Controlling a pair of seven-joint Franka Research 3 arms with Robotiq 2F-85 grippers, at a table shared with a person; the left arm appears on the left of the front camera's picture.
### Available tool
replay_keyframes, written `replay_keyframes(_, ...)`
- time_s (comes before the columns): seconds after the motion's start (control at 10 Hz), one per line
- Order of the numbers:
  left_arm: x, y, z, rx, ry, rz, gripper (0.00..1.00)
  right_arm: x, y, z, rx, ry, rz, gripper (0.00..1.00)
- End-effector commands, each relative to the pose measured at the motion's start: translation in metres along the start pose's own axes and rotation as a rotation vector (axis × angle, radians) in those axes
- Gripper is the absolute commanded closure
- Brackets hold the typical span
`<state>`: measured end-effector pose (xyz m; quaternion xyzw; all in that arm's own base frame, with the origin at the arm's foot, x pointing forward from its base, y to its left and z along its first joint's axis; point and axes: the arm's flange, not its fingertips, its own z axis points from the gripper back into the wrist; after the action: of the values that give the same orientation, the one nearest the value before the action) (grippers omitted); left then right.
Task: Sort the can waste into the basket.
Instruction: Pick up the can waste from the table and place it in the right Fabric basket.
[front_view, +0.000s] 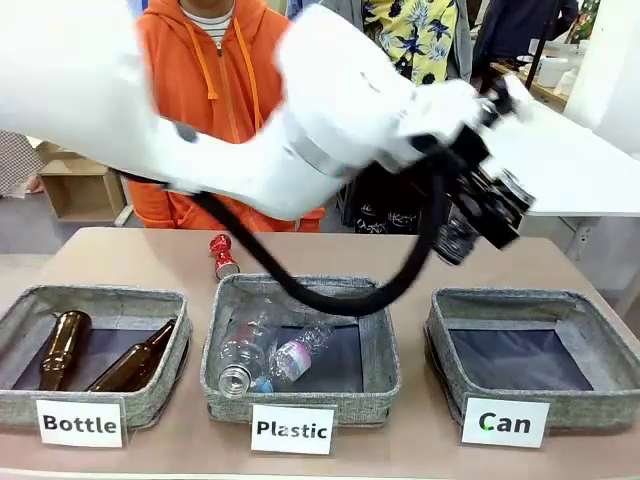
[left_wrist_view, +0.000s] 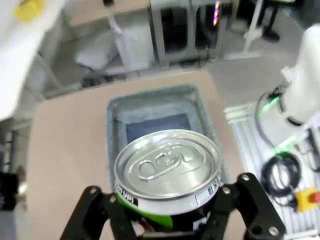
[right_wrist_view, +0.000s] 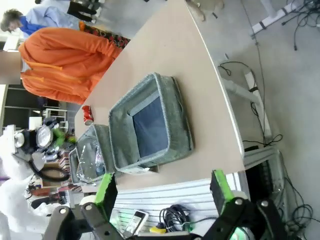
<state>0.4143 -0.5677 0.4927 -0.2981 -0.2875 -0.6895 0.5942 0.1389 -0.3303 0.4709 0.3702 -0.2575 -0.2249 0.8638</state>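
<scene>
My left arm reaches across the front view, and my left gripper (front_view: 478, 215) is shut on a dark can (front_view: 452, 240), held in the air above the back left corner of the "Can" basket (front_view: 452, 345). In the left wrist view the can's silver top (left_wrist_view: 167, 164) sits between the black fingers (left_wrist_view: 95, 212), with the dark-lined basket (left_wrist_view: 114, 131) straight below. A red crushed can (front_view: 222, 256) lies on the table behind the "Plastic" basket. My right gripper (right_wrist_view: 162, 192) stands open off the table's end, nothing between its green pads (right_wrist_view: 106, 192). From there I see the "Can" basket (right_wrist_view: 175, 107) and the red can (right_wrist_view: 87, 114).
The "Plastic" basket (front_view: 380, 350) in the middle holds clear plastic bottles (front_view: 262, 352). The "Bottle" basket (front_view: 20, 310) at the left holds two brown glass bottles (front_view: 62, 347). A person in an orange hoodie (front_view: 215, 70) stands at the far side.
</scene>
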Motion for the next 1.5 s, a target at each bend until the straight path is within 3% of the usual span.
replay_keyframes(0.0,0.035,0.044,-0.067,-0.058,0.167,0.023,0.99,-0.006,-0.019,0.005,0.088,0.045,0.028,0.0)
replay_keyframes(0.1,0.033,0.04,-0.108,-0.117,0.191,0.032,0.99,0.0,0.0,0.0,0.0,0.0,0.0,0.0)
replay_keyframes(0.2,0.029,0.031,-0.124,-0.24,0.247,0.003,0.99,0.0,0.0,0.0,0.0,0.0,0.0,0.0)
replay_keyframes(0.3,-0.011,0.013,-0.088,-0.043,0.157,0.019,0.99,0.0,0.0,0.0,0.0,0.0,0.0,0.0)
replay_keyframes(0.5,-0.011,0.013,-0.088,-0.043,0.157,0.019,0.99,0.0,0.0,0.0,0.0,0.0,0.0,0.0)
replay_keyframes(0.7,-0.016,0.012,-0.124,-0.142,0.217,-0.025,0.99,0.0,0.0,0.0,0.0,0.0,0.0,0.0)
replay_keyframes(0.9,-0.014,0.009,-0.132,-0.164,0.186,-0.036,0.99,0.0,0.0,0.0,0.0,0.0,0.0,0.0)
replay_keyframes(1.2,-0.013,0.003,-0.13,-0.12,0.177,-0.067,0.1,0.0,0.0,0.0,0.0,0.0,0.0,0.0)
replay_keyframes(1.3,-0.013,0.003,-0.127,-0.117,0.17,-0.07,0.0,0.0,0.0,0.0,0.0,0.0,0.0,0.0)
replay_keyframes(1.4,-0.013,0.002,-0.123,-0.117,0.155,-0.067,0.0,0.0,0.0,0.0,0.0,0.0,0.0,0.0)
